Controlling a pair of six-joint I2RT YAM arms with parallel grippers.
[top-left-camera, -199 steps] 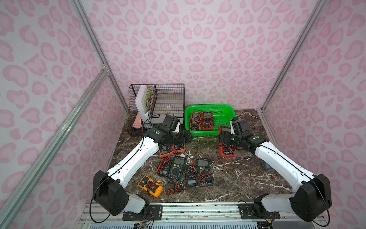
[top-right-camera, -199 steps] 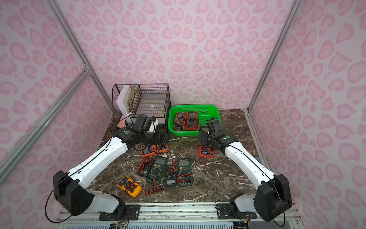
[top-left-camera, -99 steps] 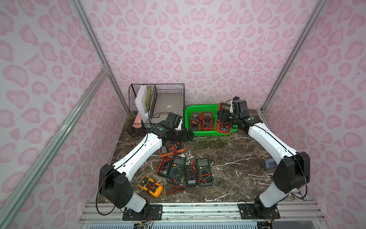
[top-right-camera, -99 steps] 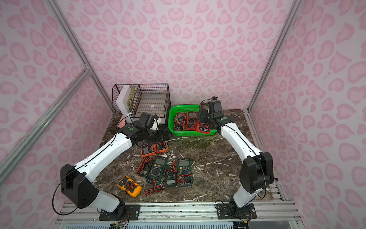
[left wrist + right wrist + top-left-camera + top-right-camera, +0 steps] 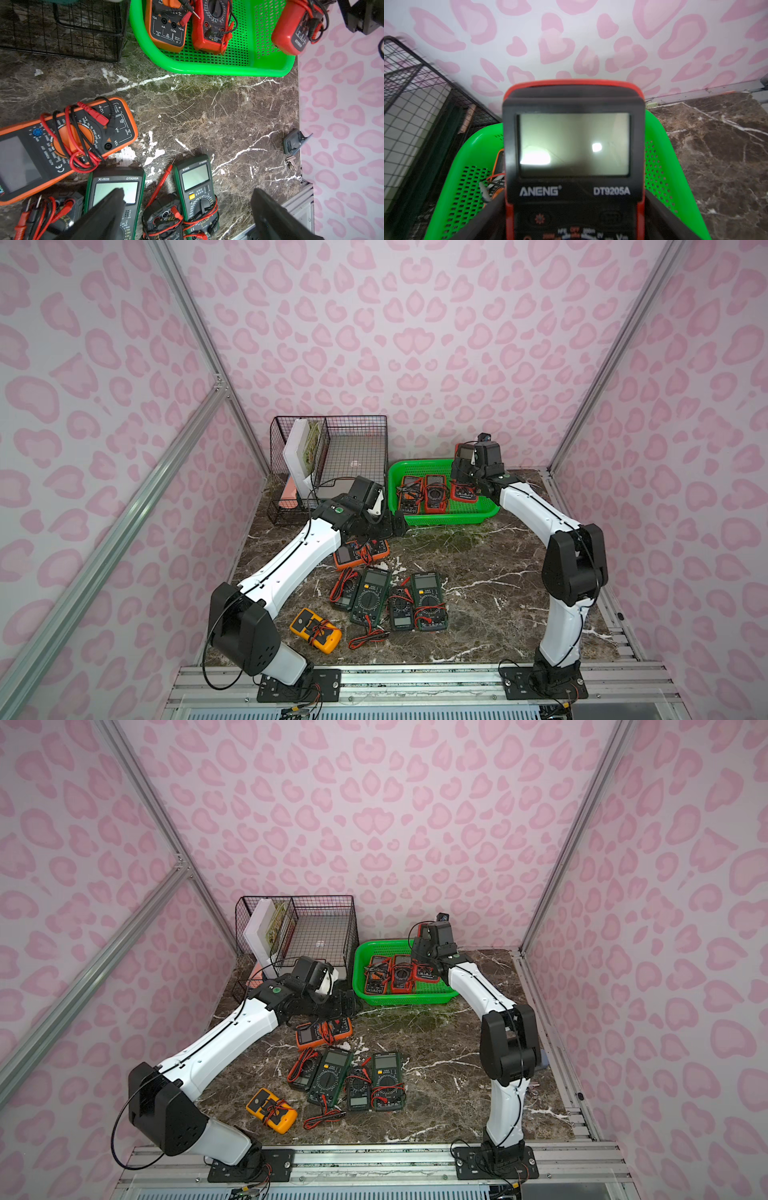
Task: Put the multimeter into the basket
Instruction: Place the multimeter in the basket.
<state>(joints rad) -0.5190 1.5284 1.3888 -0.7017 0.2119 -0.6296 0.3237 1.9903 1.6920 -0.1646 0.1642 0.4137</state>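
Note:
My right gripper (image 5: 574,205) is shut on a red multimeter (image 5: 573,145), one finger on each long side. It holds the meter steeply tilted, screen end up, over the right part of the green basket (image 5: 449,516); both top views show this, with the red multimeter (image 5: 426,971) low over the basket. Inside the basket (image 5: 207,69) lie an orange multimeter (image 5: 168,25) and a red one (image 5: 214,27). My left gripper (image 5: 188,197) hangs open and empty just in front of the basket's left corner, above an orange multimeter (image 5: 361,553) on the table.
Several more multimeters with red and black leads lie mid-table: green ones (image 5: 370,595) (image 5: 428,601), a small black one (image 5: 401,608) and a yellow one (image 5: 316,630). A black wire-mesh organiser (image 5: 332,456) stands left of the basket. A small grey object (image 5: 294,141) sits by the right wall.
The right arm has lifted the red multimeter off the table and carried it back over the basket. The left gripper has shifted slightly right, still open.

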